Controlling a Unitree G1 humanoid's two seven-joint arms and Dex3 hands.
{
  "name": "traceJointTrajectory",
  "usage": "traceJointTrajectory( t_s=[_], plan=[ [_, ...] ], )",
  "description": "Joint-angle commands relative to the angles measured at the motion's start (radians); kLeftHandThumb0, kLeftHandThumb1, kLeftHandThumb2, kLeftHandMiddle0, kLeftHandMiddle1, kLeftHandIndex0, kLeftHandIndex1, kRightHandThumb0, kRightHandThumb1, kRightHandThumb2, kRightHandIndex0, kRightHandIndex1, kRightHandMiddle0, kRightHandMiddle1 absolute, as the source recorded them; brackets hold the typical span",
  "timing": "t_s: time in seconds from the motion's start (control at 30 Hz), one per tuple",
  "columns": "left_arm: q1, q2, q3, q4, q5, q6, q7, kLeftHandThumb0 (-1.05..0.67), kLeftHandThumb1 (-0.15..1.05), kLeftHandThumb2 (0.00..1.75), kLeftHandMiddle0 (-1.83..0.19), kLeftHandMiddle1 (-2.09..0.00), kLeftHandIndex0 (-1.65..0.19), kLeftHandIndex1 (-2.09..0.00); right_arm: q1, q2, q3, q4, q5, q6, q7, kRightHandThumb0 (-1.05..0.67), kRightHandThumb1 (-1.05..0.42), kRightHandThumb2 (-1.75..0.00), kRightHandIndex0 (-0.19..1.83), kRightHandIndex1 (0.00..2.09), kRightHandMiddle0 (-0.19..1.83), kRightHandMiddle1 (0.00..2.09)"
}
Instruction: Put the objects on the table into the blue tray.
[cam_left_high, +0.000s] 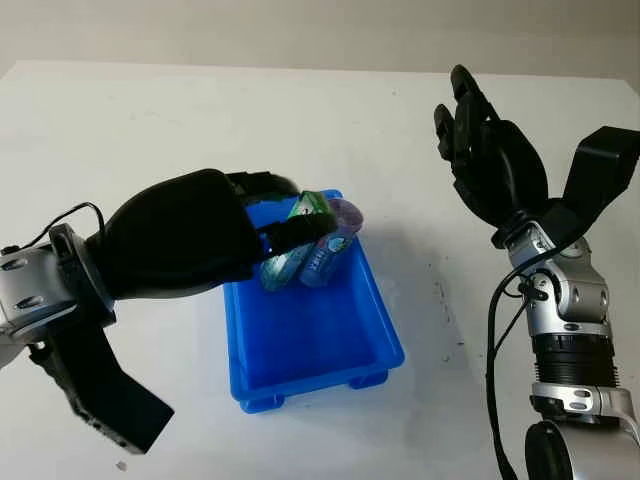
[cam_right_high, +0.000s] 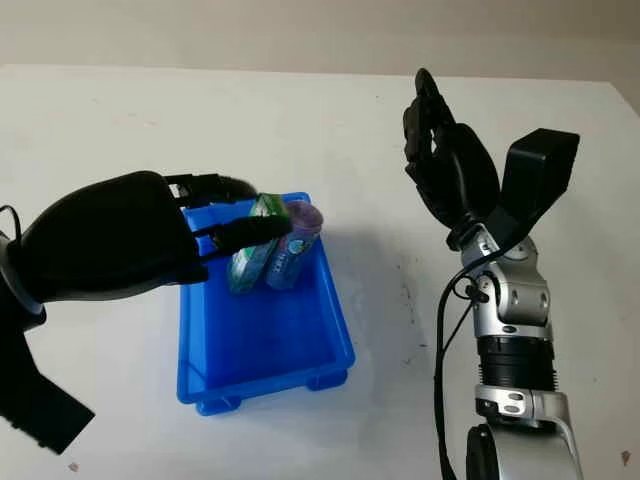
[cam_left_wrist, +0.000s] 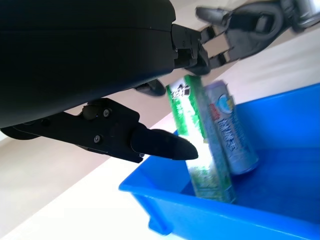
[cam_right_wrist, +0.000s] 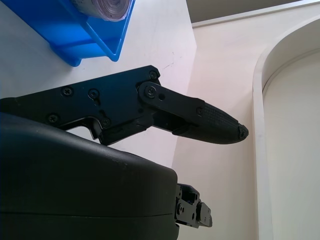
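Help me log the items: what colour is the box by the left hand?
Green and white, clearest in the left wrist view: the box by the left hand, in the tray.

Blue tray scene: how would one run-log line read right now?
left hand: over blue tray, fingers on green pack | purple tube: in tray | right hand: open, raised

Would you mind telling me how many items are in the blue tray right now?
2. A green pack and a purple-topped tube stand side by side, leaning at the tray's far end, by the left hand's fingers. The hand may hide more.
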Motion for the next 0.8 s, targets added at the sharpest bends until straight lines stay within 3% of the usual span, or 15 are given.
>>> traceJointTrajectory(
  t_s=[0.0,0.2,0.33,0.43,0.53,0.7,0.77],
  plan=[
    [-0.004,-0.005,0.009,-0.023,-0.001,0.009,-0.013,-0.48,1.05,0.2,-0.07,-0.06,0.17,-0.23,0.003,-0.003,-0.007,-0.011,0.003,-0.009,0.004,-0.66,-1.05,-0.72,-0.19,0.0,-0.19,0.0],
    [-0.017,-0.01,0.011,0.012,-0.081,-0.016,-0.006,-0.44,1.05,0.24,0.16,-0.02,0.19,-0.02,-0.001,0.002,-0.006,-0.006,0.001,-0.01,-0.002,-0.67,-1.05,-0.71,-0.19,0.0,-0.19,0.0],
    [-0.046,-0.043,0.028,0.05,-0.225,0.005,-0.008,-0.47,1.05,0.44,0.19,0.0,0.19,0.0,-0.001,0.002,-0.007,-0.001,0.004,-0.018,0.006,-0.66,-1.05,-0.71,-0.19,0.0,-0.19,0.0],
    [-0.079,-0.086,0.076,0.087,-0.407,0.1,-0.028,-0.51,1.05,0.55,0.19,0.0,0.19,0.0,-0.003,0.005,-0.008,0.004,0.005,-0.021,0.006,-0.67,-1.05,-0.71,-0.19,0.0,-0.19,0.0],
    [-0.092,-0.143,0.132,0.108,-0.539,0.223,-0.02,-0.53,1.05,0.54,0.19,0.0,0.19,0.0,-0.005,0.008,-0.012,0.009,0.009,-0.02,0.005,-0.67,-1.05,-0.71,-0.19,0.0,-0.19,0.0],
    [-0.102,-0.237,0.2,0.136,-0.618,0.424,0.039,-0.71,1.05,0.53,0.19,-0.03,0.19,0.0,-0.017,0.008,-0.016,0.031,0.016,-0.025,0.014,-0.68,-1.05,-0.7,-0.19,0.0,-0.19,0.0],
    [-0.107,-0.286,0.218,0.166,-0.66,0.46,0.076,-0.73,1.05,0.51,0.19,-0.03,0.19,0.0,-0.022,0.009,-0.018,0.038,0.02,-0.029,0.018,-0.68,-1.05,-0.7,-0.19,0.0,-0.19,0.0]
  ],
)
